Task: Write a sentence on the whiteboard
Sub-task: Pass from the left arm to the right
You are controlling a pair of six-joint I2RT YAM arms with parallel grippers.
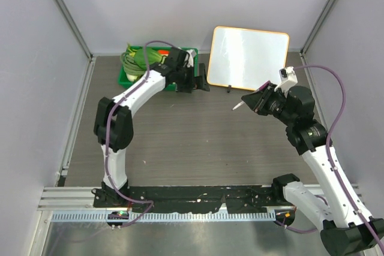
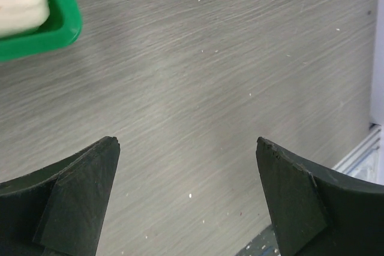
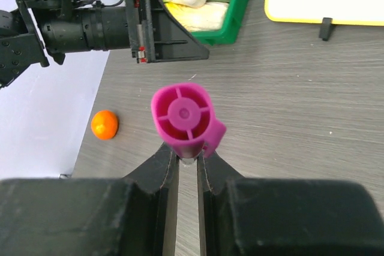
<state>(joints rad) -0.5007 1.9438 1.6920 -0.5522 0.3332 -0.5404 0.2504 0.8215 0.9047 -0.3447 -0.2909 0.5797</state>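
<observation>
Right tool [image 3: 187, 160] around magenta marker [image 3: 183, 115], tip leftward, short of whiteboard [image 1: 249, 58]

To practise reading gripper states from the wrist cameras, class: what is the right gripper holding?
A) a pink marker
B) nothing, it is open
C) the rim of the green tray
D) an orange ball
A: in the right wrist view the right gripper is closed on a pink marker, whose round end faces the camera.
</observation>
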